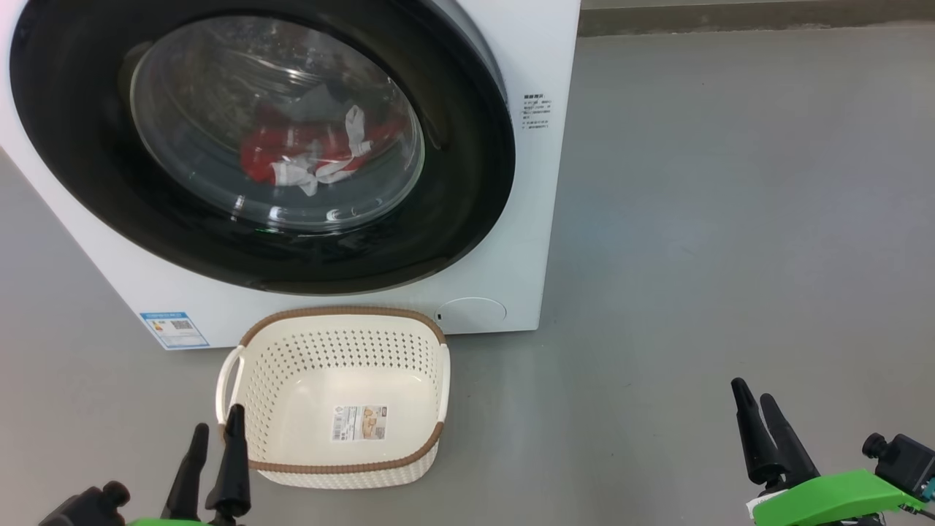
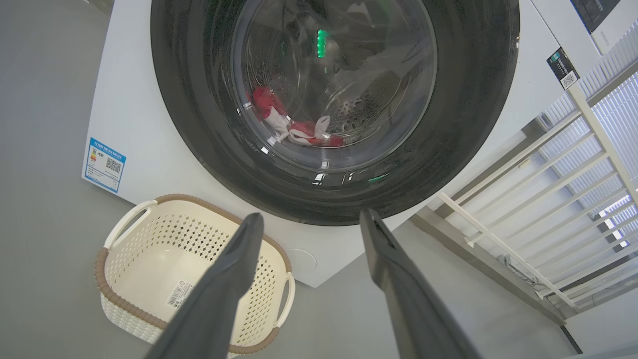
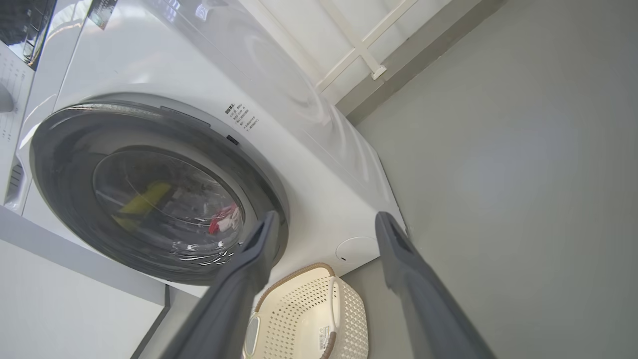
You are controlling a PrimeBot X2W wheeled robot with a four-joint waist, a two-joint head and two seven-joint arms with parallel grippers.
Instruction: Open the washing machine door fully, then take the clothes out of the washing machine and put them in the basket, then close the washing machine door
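Finds large round door with glossy black rim and clear glass window (image 1: 88, 183) closed on big white box-shaped washing machine (image 1: 526, 219). Sees bright red and white fabric clothes (image 1: 307, 153) behind the glass, inside machine. Notes small cream perforated plastic basket (image 1: 343, 313) on grey floor (image 1: 694, 219), just before machine. Records left gripper (image 1: 218, 420) and right gripper (image 1: 752, 392) spread wide, gripping nothing.

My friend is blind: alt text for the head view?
A white washer shows red clothes through the glass of its round black door. An empty basket stands before it; the left claw and right claw are open below.
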